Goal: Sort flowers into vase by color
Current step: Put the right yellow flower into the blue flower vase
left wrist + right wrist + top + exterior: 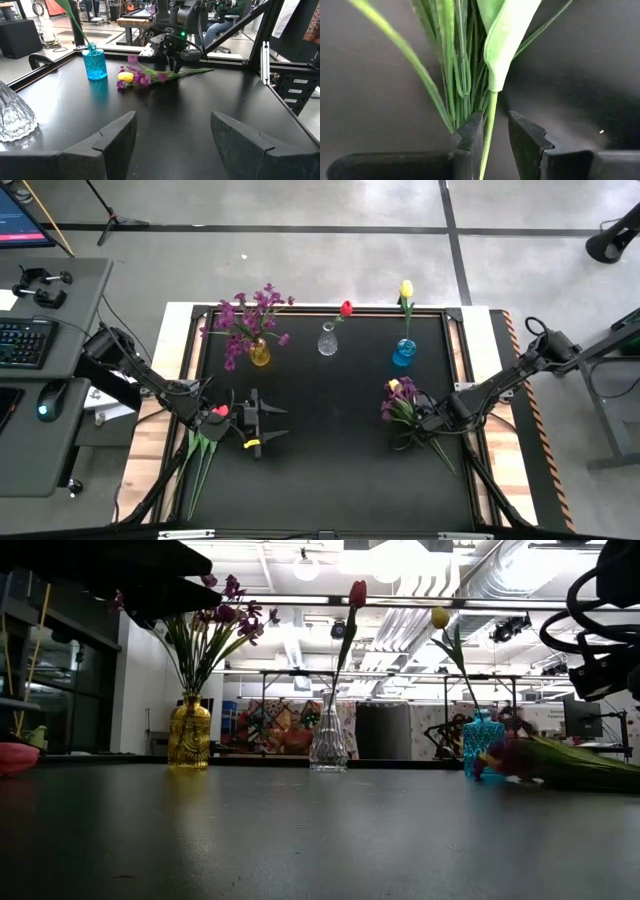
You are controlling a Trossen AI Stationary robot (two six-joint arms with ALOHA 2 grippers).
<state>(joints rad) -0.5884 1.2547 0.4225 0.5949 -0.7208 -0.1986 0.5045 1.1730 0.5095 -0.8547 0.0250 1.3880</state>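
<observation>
A loose pile of purple sprays and a yellow tulip (403, 406) lies on the black mat at the right, also seen in the left wrist view (144, 77). My right gripper (432, 420) points down over the pile's green stems (462, 75), open by a narrow gap, with one thin stem (489, 131) running between its fingers. My left gripper (272, 424) hovers open over bare mat at the left. Red tulips (219, 412) lie beside the left arm, their stems (198, 458) toward the near edge. Each of the three vases stands upright with flowers in it. My right gripper comes from above with its fingers on either side of one thin green stem (488, 137) of the pile, across the stem. The stem runs close along one finger (471, 134) and stands apart from the other. Whether it touches, I cannot tell. The pile lies on the mat.
Along the far edge stand a yellow vase with purple sprays (259, 354), a clear vase with a red tulip (327, 341) and a blue vase with a yellow tulip (403, 354). The mat's middle (330, 430) is bare. A desk with keyboard and mouse (30, 350) stands left of the table.
</observation>
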